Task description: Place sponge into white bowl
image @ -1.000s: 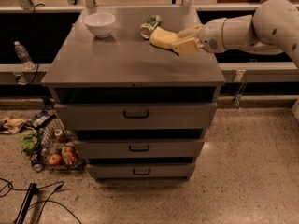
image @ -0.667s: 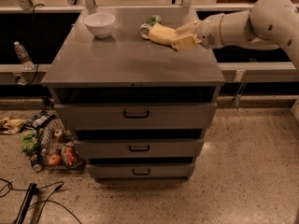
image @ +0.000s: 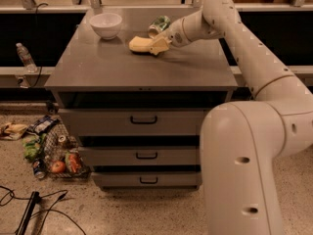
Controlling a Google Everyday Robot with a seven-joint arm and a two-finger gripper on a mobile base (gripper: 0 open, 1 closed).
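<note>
- The end effector (image: 159,44) is at the tip of the long white arm (image: 244,43), over the back half of the bench top. It is clamped on one end of the sponge.
- The sponge (image: 140,44) sticks out from the end effector toward the picture's left, low over the bench. I cannot tell whether it touches the surface. It is a pale yellow, soft-looking block with rounded corners.
- The white bowl (image: 106,25) stands farther out on this same side, beyond the sponge and a little more to the back, apart from it. It is round, glossy and deep.
- Just behind the end effector lies a green-and-white can (image: 159,24); its print is too small to read.
- The bench (image: 146,70) under the end effector has a flat, matte grey top and three drawers (image: 142,121) with dark handles.
- Far below and to the left, on the speckled floor (image: 122,214), a wire basket (image: 56,153) holds packets and cans.
</note>
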